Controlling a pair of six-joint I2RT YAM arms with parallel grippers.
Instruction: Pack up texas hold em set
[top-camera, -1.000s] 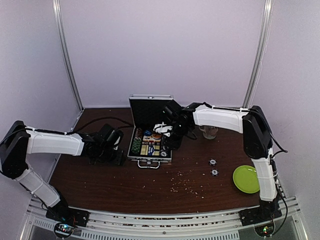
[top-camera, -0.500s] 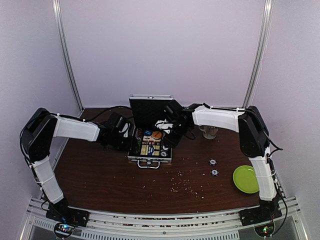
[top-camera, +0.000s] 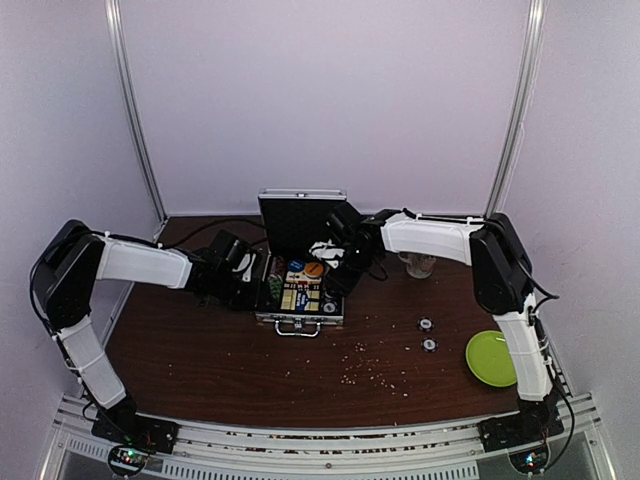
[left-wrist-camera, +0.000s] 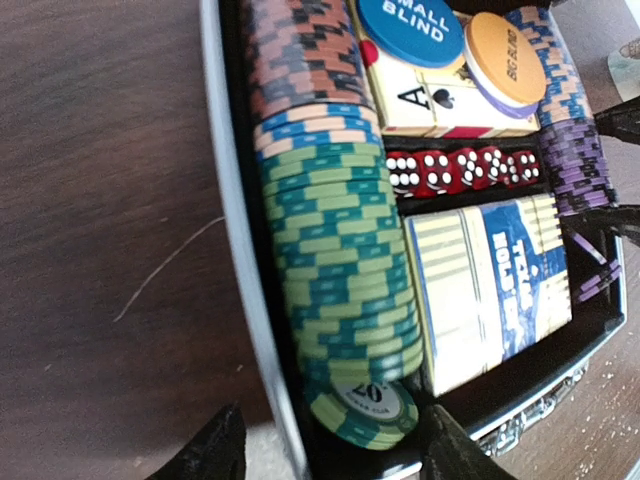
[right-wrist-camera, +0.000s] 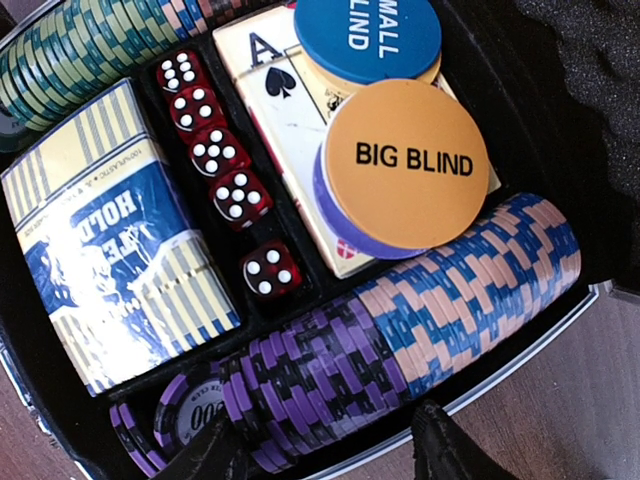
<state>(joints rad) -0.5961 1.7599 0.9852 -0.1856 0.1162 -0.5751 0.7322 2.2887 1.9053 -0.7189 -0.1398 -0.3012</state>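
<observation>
The case is flanked by two wide-spread claws: green chips sit within the left claw, purple chips within the right claw. Loose chips, well beyond the right claw, should be fetched before the lid is shut.

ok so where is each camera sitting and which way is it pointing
Top external: above and behind the bases, looking down on the table and open case; both arms show.
Left wrist: on the left gripper, facing down at the green chips; fingertips at bottom.
Right wrist: on the right gripper, facing down at the purple chips; fingertips at bottom.
Shared: both wrist views show the red dice and card deck.
</observation>
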